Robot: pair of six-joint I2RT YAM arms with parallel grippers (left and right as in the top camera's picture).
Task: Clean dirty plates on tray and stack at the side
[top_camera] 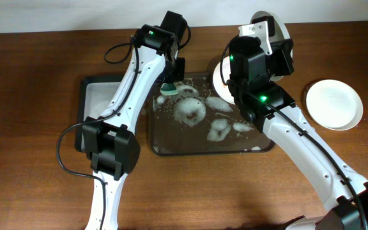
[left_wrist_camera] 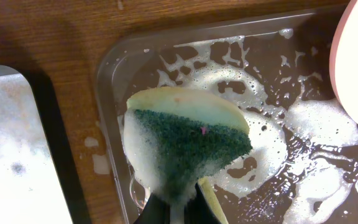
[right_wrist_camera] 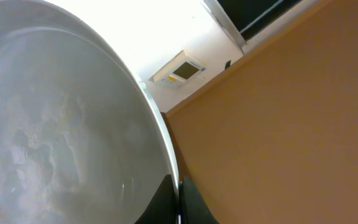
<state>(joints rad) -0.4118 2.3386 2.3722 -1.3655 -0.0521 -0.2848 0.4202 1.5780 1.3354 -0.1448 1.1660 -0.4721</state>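
Clamping a sponge (left_wrist_camera: pixel 188 146) in our left end effector (left_wrist_camera: pixel 176 208), we hovered over the tray (top_camera: pixel 190 137), far left corner; our right end effector (right_wrist_camera: pixel 178 205) pinched a plate (right_wrist_camera: pixel 55 124) above its far right; another plate (top_camera: pixel 334 104) lay on the table (top_camera: pixel 43 191).

Overhead: light was even and fairly bright, from above; faint soft shadows fell beside arms on wooden table (top_camera: pixel 18 179). White plate at right (top_camera: pixel 334 104) nearly blown out. Wet tray (top_camera: pixel 184 142) showed small glints. Left wrist: sponge (left_wrist_camera: pixel 185 146) sharp, black tray (left_wrist_camera: pixel 51 149) rim in deep shadow. Right wrist: held plate (right_wrist_camera: pixel 48 137) too close, soft; background above it overexposed white.
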